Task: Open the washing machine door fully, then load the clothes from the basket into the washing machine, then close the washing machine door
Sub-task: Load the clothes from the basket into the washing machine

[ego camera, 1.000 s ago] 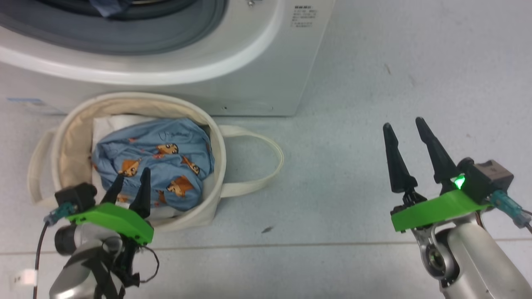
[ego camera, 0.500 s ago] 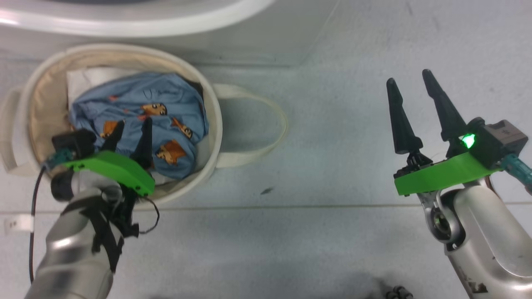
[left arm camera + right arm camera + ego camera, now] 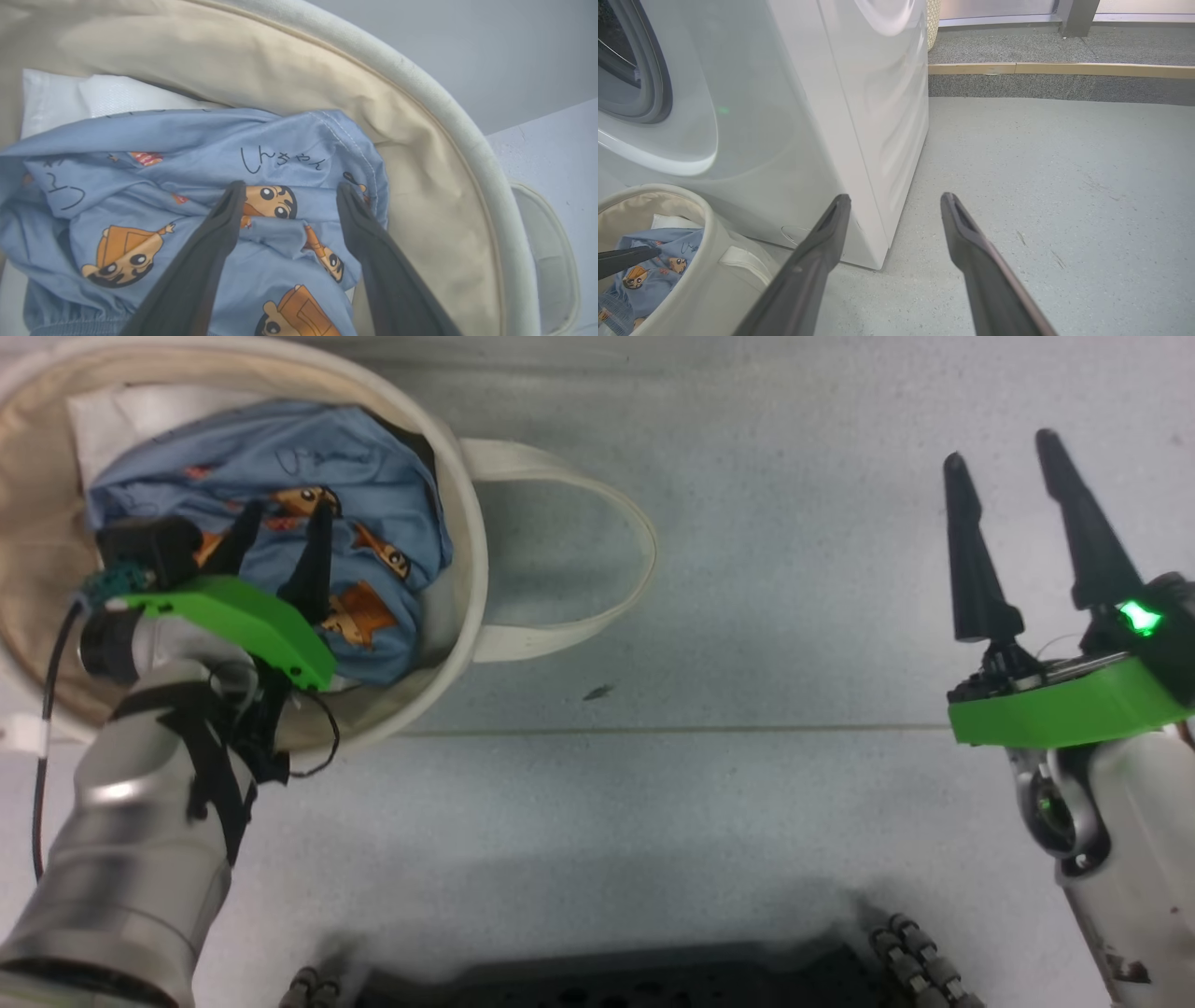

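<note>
The left gripper (image 3: 288,513) is reaching further into the basket (image 3: 467,523) than a second ago: its tips were hanging over the near edge of the clothes (image 3: 373,485) then, and they are now sitting over the middle of the blue garment. Its two dark fingers are still standing spread, gripping nothing. In the left wrist view a printed cartoon face and a raised fold of fabric are lying between the tips, though whether the tips are pressing the cloth is hard to tell. The clothes are lying bunched directly beneath and ahead of this gripper, with a white padded cloth (image 3: 70,98) peeking out beyond them against the far wall of the basket. The head camera is tilting downward, so the basket is sliding toward the top left of that view, and a dark part of the robot's base (image 3: 607,980) is coming in at the bottom. The right gripper (image 3: 999,453) is staying spread and empty above the bare floor (image 3: 747,616), well apart from the basket on its left. The washing machine (image 3: 784,116) is standing ahead of its fingers and to their left.
</note>
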